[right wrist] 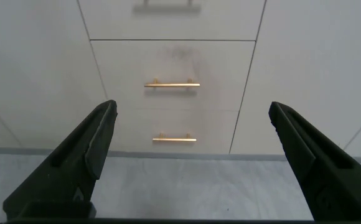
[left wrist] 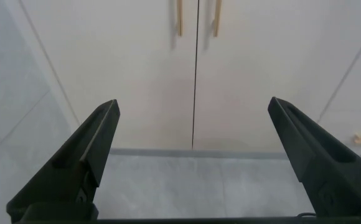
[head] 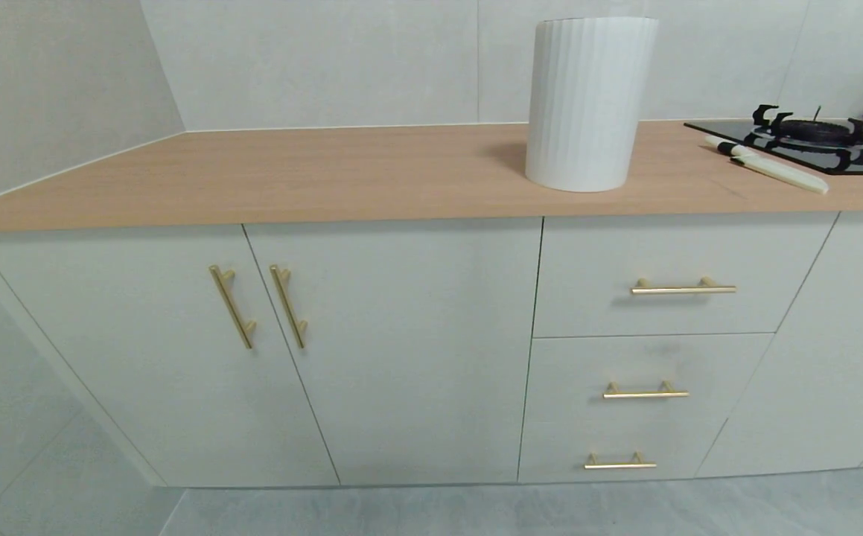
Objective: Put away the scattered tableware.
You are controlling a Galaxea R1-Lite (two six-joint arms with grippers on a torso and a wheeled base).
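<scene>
1. The left gripper [left wrist: 193, 104] hangs low in front of the cabinet doors [left wrist: 261, 81]. Its two dark fingers [left wrist: 87, 158] are spread wide, with nothing between them.
2. Past that gripper, the seam between the two doors runs straight up, with a gold handle [left wrist: 180, 17] on either side of it. The grey floor [left wrist: 193, 180] lies below.
3. The right gripper [right wrist: 193, 106] also hangs low, facing the stack of drawers [right wrist: 174, 62]. Its jaws are fully apart and hold nothing.
4. Between the right gripper's fingers [right wrist: 84, 162], the middle drawer's handle [right wrist: 172, 84] and the bottom drawer's handle [right wrist: 174, 139] show, one above the other.
5. From the head view, the one loose piece of tableware is a pale, slender piece, probably a knife [head: 770, 165] with a dark band near one end. It is too small to be sure.
6. The knife lies flat on the wooden countertop [head: 290, 171] at the far right, along the front-left corner of the gas hob [head: 803, 134]. I cannot tell whether its far end rests on the glass.
7. A tall ribbed white container [head: 587, 104] stands upright on the countertop above the drawers, to the left of the knife and apart from it.
8. All the doors and drawers under the countertop are closed.
</scene>
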